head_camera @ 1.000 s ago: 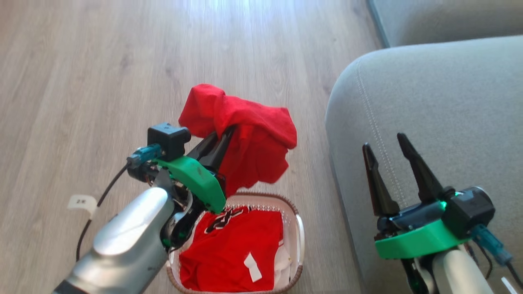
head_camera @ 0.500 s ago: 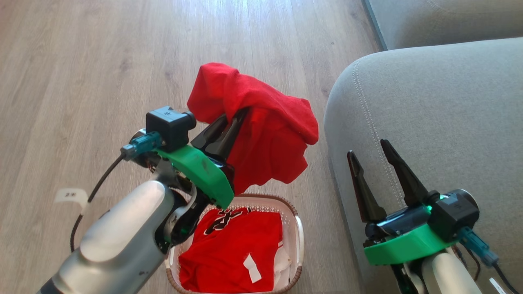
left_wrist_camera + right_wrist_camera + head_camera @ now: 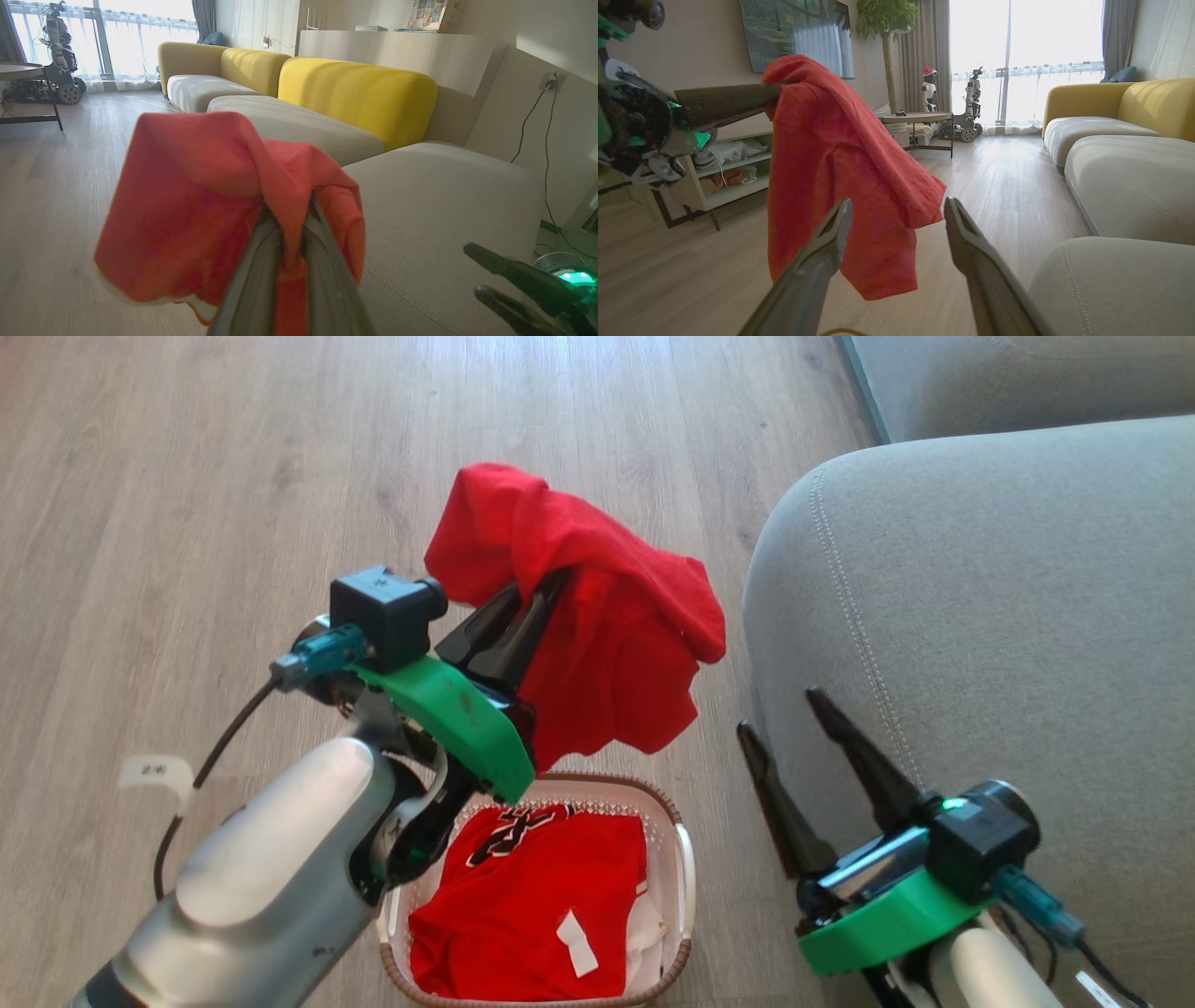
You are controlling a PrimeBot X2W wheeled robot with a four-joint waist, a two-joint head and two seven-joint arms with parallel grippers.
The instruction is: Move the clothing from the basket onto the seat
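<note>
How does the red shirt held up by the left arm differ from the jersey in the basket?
The shirt hangs bunched in the air, pinched by the left gripper, jaws shut; the jersey lies spread in the basket. The shirt is plain; the jersey bears black-and-white print and a white tag. Both are bright red, and neither is on the seat yet.

Pale wood-plank floor (image 3: 280,476), tall sunlit window (image 3: 1017,60) with grey curtains (image 3: 1115,37), round side table (image 3: 917,117) before the window, potted plant (image 3: 882,18) left of it, dark wall screen (image 3: 798,32) further left, yellow-backed sofa (image 3: 1111,100) right of it
</note>
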